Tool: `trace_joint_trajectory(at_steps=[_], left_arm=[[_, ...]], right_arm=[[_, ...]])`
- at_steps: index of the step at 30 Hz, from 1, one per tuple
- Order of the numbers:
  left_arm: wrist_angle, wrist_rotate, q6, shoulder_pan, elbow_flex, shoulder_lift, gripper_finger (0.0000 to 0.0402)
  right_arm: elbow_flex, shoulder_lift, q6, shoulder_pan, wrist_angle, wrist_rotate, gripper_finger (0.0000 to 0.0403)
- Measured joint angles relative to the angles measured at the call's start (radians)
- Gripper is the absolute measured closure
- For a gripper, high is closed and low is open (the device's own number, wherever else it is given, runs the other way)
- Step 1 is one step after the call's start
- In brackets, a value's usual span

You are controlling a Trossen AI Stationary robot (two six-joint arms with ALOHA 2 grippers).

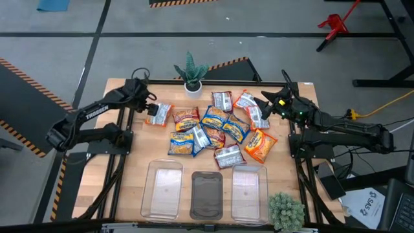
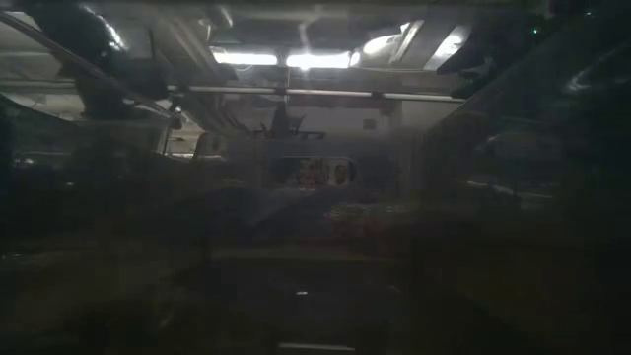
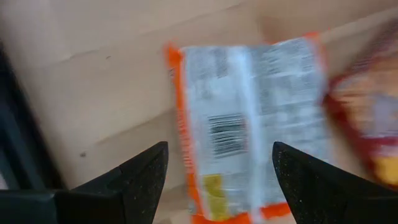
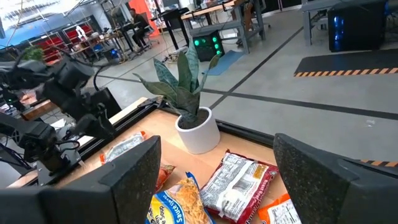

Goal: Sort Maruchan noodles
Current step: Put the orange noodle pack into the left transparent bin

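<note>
High view first: the wooden table (image 1: 129, 162) carries a loose heap of Maruchan noodles (image 1: 213, 126) in its middle, and three bins (image 1: 163, 189) in a row along the near edge hold not a single packet — so by the look of it the sorting has barely begun. Orange, blue-and-yellow and red-and-silver packs lie mixed and overlapping, with nothing grouped by colour.

Over on the heap's left edge, the left gripper (image 1: 150, 103) hangs just above one orange-edged packet (image 1: 158, 114) lying printed back up, a little apart from the rest. Its wrist camera looks straight down on that packet (image 3: 249, 124) between spread fingers (image 3: 140, 177) — wide apart, nothing pinched.

The right gripper (image 1: 266, 103) sits at the heap's far right corner, fingers spread too and empty, above the orange-and-silver packs there. Its own camera looks across the table toward the potted plant (image 4: 186, 93) at the back edge.

Low view is too dark to add anything.

Every packet has yet to go in, and that orange one looks the likeliest first pick.
</note>
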Motion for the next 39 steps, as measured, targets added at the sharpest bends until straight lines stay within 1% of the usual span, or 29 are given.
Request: trace_joint_trajectory(at_steps=[6,11,14,17,21,27,31,35,39], left_arm=[[0.172,0.096,-0.105,0.024,-0.132,0.0,0.0119],[0.247,0.214,-0.174,0.024,-0.207,0.004,0.0121],[0.258,0.242,-0.186,0.025,-0.22,0.004,0.0133],[0.271,0.257,-0.219,0.025,-0.224,0.005,0.0158],[0.298,0.271,-0.253,0.024,-0.225,0.006,0.0204],[0.3,0.27,-0.27,0.023,-0.225,0.005,0.0276],[0.302,0.272,-0.275,0.023,-0.225,0.005,0.0315],[0.301,0.284,-0.299,0.023,-0.217,-0.002,0.0336],[0.289,0.281,-0.337,0.023,-0.196,-0.035,0.0341]], right_arm=[[0.0,0.0,0.0,0.0,0.0,0.0,0.0105],[0.0,0.0,0.0,0.0,0.001,0.001,0.0105],[0.0,0.0,0.0,0.0,0.0,0.001,0.0105],[0.0,0.0,0.0,0.0,0.001,0.002,0.0105],[0.0,0.0,0.0,0.0,0.001,0.002,0.0105],[0.0,0.0,0.0,0.0,0.001,0.001,0.0105],[0.0,0.0,0.0,0.0,0.001,0.001,0.0105],[0.0,0.0,0.0,0.0,0.001,0.001,0.0105],[0.0,0.0,0.0,0.0,0.0,0.0,0.0105]])
